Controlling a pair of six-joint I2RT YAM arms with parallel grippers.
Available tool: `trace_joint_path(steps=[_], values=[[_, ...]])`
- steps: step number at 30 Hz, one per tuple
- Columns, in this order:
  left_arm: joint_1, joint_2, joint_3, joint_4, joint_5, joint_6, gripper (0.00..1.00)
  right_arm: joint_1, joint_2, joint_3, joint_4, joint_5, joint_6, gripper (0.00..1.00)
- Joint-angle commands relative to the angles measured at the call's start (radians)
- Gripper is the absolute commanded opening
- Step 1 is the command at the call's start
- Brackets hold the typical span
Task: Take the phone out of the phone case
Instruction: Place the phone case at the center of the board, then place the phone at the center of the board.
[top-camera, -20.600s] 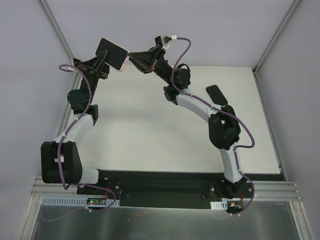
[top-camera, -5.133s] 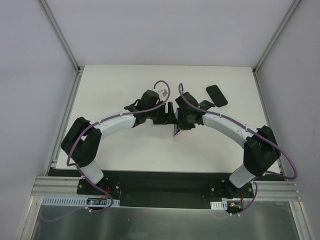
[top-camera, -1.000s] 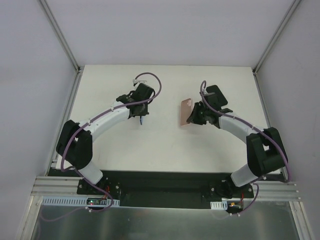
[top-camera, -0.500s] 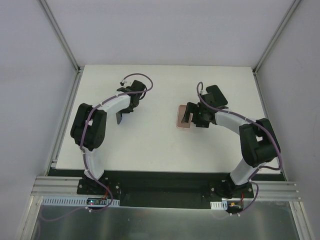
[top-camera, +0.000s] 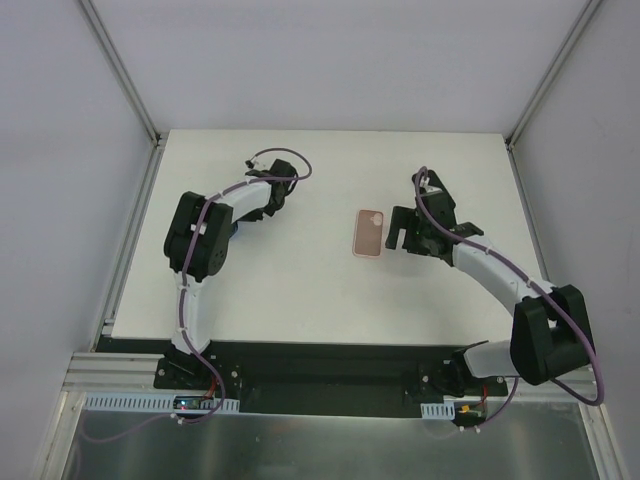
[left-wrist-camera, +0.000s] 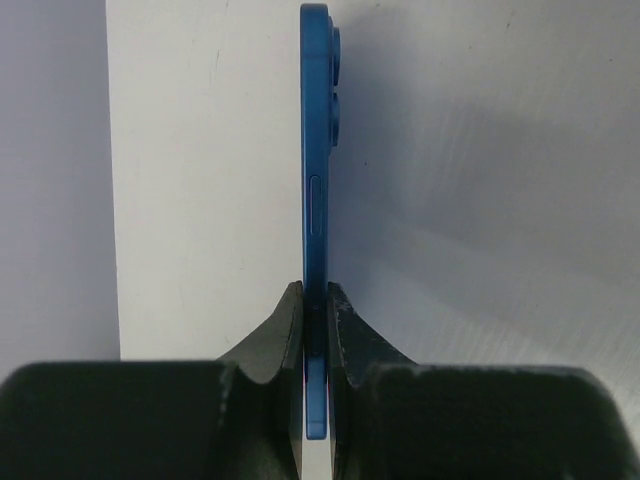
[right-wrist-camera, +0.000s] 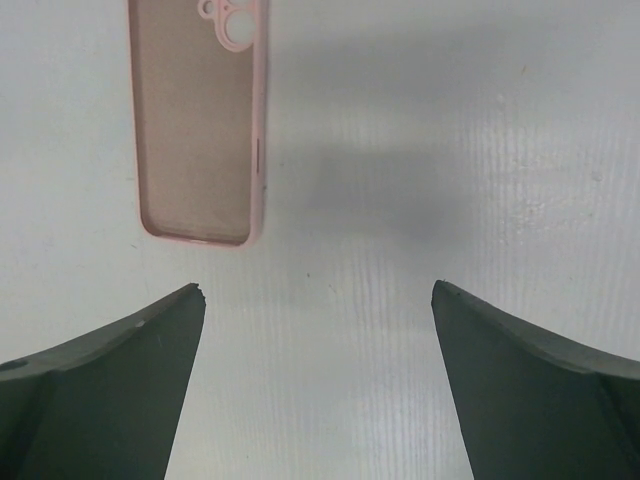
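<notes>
phone (left-wrist-camera: 315, 150) (face hidden) sits in left gripper (left-wrist-camera: 315, 292).

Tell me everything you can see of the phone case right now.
The case is a thin salmon-pink shell with rounded corners, matte like soft plastic. It lies flat on the white table, seemingly open side up, and empty. A camera cutout with round holes sits at one end. Only the table touches it; the open right gripper is just clear of its other end.
</notes>
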Motion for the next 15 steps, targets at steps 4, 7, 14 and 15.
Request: trace_joint_path(steps=[4,7,14,15], values=[[0.008,0.062,0.069,-0.034,0.042,0.039,0.12,-0.007,-0.063,-0.009,-0.079,0.090,-0.026,0.99],[0.010,0.067,0.076,-0.041,0.056,0.042,0.23,-0.007,-0.070,-0.002,-0.093,0.101,-0.027,0.99],[0.014,0.059,0.078,-0.051,0.106,0.048,0.49,-0.010,-0.067,0.013,-0.109,0.107,-0.030,0.99],[0.014,0.058,0.078,-0.054,0.106,0.048,0.59,-0.010,-0.067,0.014,-0.111,0.109,-0.030,0.99]])
